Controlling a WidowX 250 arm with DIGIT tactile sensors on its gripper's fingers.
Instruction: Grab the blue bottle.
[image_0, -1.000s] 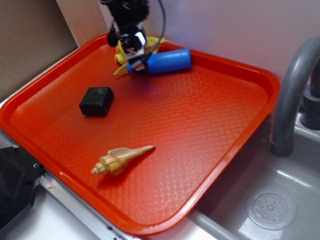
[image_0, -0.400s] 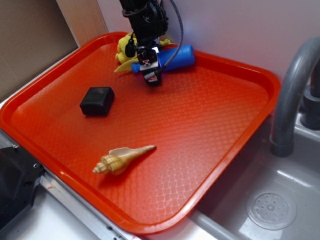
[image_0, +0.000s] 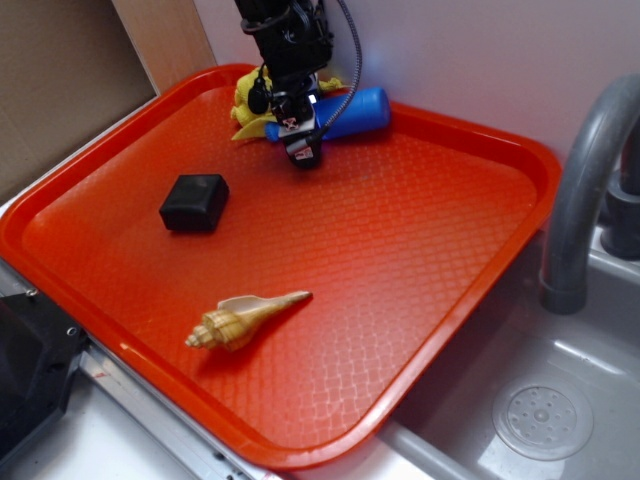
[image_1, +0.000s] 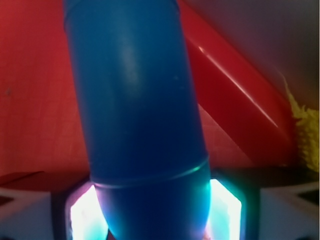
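The blue bottle (image_0: 358, 112) lies on its side at the back of the red tray (image_0: 420, 260), its narrow neck pointing left toward the yellow cloth (image_0: 243, 100). My gripper (image_0: 303, 148) straddles it near the shoulder. In the wrist view the bottle (image_1: 135, 100) fills the middle, running away from me. The gripper (image_1: 156, 215) has its lit pads (image_1: 85, 215) flush against both sides of the bottle, shut on it. The bottle still seems to rest on the tray.
A black block (image_0: 193, 202) sits left of the tray's middle and a seashell (image_0: 245, 318) lies near the front. The tray's raised back rim (image_1: 235, 85) runs just behind the bottle. A grey faucet (image_0: 590, 190) and the sink (image_0: 540, 415) stand to the right.
The gripper moved right from the bottle's neck and dropped lower around its shoulder. The bottle shifted slightly right and back. Over the last half second almost nothing moved.
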